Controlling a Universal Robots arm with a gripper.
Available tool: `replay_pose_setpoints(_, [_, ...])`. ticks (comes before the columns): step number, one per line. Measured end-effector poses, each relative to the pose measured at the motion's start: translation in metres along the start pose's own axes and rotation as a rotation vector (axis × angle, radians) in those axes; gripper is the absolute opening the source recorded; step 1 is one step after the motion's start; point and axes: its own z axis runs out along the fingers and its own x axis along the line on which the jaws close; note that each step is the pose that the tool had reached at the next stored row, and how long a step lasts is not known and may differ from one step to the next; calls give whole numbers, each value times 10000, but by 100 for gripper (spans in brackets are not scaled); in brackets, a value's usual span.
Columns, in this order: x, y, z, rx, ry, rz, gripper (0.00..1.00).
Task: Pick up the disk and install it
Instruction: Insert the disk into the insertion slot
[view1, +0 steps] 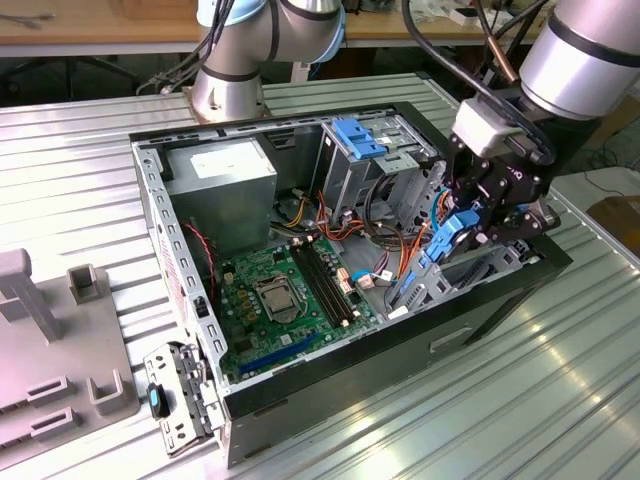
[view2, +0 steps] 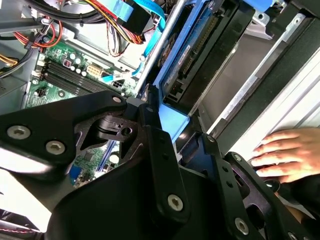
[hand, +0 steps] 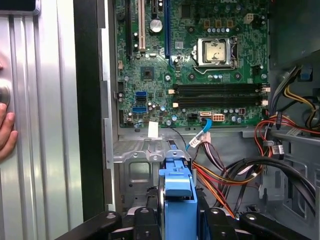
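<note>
The disk (view1: 446, 246), a grey drive in a bright blue carrier, hangs tilted over the open computer case's (view1: 500, 300) edge on the exterior view's right, its lower end dipping into the metal bay there. My gripper (view1: 470, 222) is shut on its upper end. In the first wrist view the blue carrier (hand: 177, 186) sits between my black fingers (hand: 146, 222), above a bare metal bay floor (hand: 135, 170). In the second wrist view the disk (view2: 192, 60) runs away from my gripper (view2: 167, 132) along the case wall.
A person's hand rests on the ribbed table by the case (view2: 282, 152), (hand: 6, 134). Inside are the motherboard (view1: 285, 300), power supply (view1: 220, 185), a tall drive bay with a blue bracket (view1: 360, 135) and loose cables (hand: 235, 175). A grey fixture (view1: 50, 360) stands at the exterior view's left.
</note>
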Motion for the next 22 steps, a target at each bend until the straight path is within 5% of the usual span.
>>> replay_pose_setpoints(7, [3, 3, 73, 0, 1, 0, 37])
replay_pose_setpoints(22, [4, 3, 78, 0, 0, 1, 44])
